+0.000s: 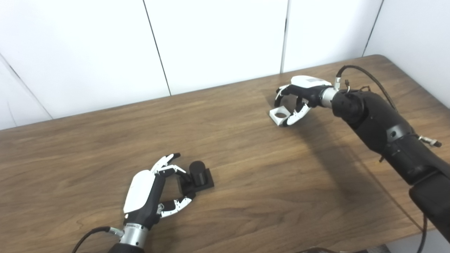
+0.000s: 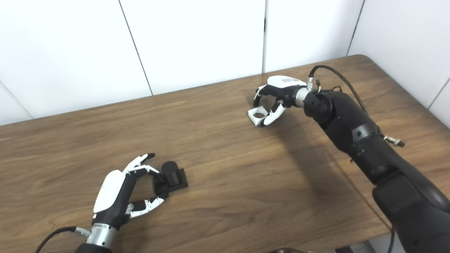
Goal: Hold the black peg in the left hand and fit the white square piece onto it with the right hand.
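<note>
1. Left hand (image 1: 147, 196) sits nearest, at 7 o'clock on the wooden table (image 1: 246, 168). Fingers are curled around the black peg (image 1: 197, 173), touching its square base. A firm pinch isn't confirmed, and the peg is still on the table.
2. Right hand (image 1: 299, 96) is at 2 o'clock, fingers arched over the white square piece (image 1: 280, 115) with its round hole facing up. Thumb is against the piece's side. Whether it's clamped: cannot tell.
3. Both parts look unlifted, well apart.
4. Judgement: secure the peg by its base and keep the post upright and clear of fingers. Grip the white piece by its edges, hole unobstructed, then align square-on before pushing down.
5. Right eye view shows the peg base corner more clearly; left eye view shows more of the white piece's side wall.
</note>
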Available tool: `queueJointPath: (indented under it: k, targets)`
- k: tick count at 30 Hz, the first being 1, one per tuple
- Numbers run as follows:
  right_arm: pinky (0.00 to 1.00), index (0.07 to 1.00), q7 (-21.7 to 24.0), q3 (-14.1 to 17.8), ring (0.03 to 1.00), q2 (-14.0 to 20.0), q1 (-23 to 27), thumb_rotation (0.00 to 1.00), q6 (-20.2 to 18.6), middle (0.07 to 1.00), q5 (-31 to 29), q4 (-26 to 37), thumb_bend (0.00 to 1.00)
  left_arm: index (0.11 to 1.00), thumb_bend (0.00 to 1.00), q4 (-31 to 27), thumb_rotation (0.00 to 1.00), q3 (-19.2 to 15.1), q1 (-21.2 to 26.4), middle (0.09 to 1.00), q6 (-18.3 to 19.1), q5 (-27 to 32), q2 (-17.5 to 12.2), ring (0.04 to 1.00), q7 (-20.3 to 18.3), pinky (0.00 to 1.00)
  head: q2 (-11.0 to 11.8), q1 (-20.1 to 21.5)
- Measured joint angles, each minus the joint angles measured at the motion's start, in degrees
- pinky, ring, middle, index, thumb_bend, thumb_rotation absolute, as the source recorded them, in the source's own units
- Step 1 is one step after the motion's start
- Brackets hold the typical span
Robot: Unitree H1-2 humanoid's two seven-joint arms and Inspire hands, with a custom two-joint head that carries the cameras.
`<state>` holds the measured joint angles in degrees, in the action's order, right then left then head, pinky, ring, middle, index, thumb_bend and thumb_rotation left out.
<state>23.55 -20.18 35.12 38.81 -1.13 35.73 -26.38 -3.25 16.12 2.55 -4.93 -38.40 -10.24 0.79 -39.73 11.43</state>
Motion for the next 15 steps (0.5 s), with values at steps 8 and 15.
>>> queueJointPath:
  k: [8,15]
  targets:
    - [0.75,0.636,0.0,-0.5,0.875,0.0,0.2,0.37,-0.7,0.888,1.0,0.1,0.51,0.489,0.52,0.0,0.07,-0.1,0.0,0.897,0.0,0.0,0.0,0.915,-0.1,0.79,-0.3,-0.3]
    - [0.74,0.635,0.6,-0.5,0.871,0.0,0.3,0.35,-0.7,0.879,1.0,0.1,0.52,0.489,0.52,-0.1,0.07,-0.2,0.0,0.899,-0.1,-0.2,-0.1,0.915,-0.1,0.79,-0.5,-0.4]
